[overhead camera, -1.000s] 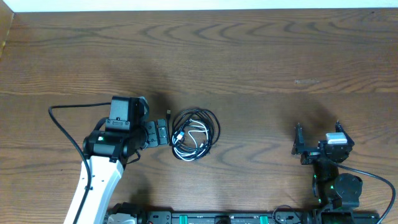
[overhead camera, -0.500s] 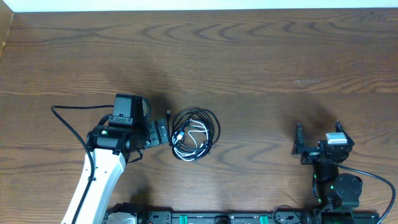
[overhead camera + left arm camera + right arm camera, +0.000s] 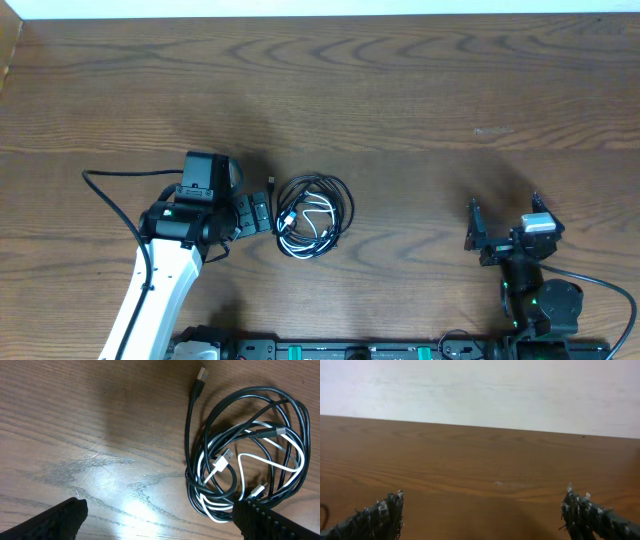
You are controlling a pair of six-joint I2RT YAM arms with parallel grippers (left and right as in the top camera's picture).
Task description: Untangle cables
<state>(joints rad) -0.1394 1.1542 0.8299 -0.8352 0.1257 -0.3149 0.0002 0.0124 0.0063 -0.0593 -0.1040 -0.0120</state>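
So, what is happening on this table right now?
Two robot arms are set to untangle a black cable and a white cable, which lie coiled together on the wooden table. The left gripper is open right beside the bundle and grips nothing. The right gripper is open too, far off to the side, holding nothing.

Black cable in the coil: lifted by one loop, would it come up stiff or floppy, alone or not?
Probably floppy: the black cable lies in loose, uneven loops. It would likely drag the white cable along; their loops interweave.
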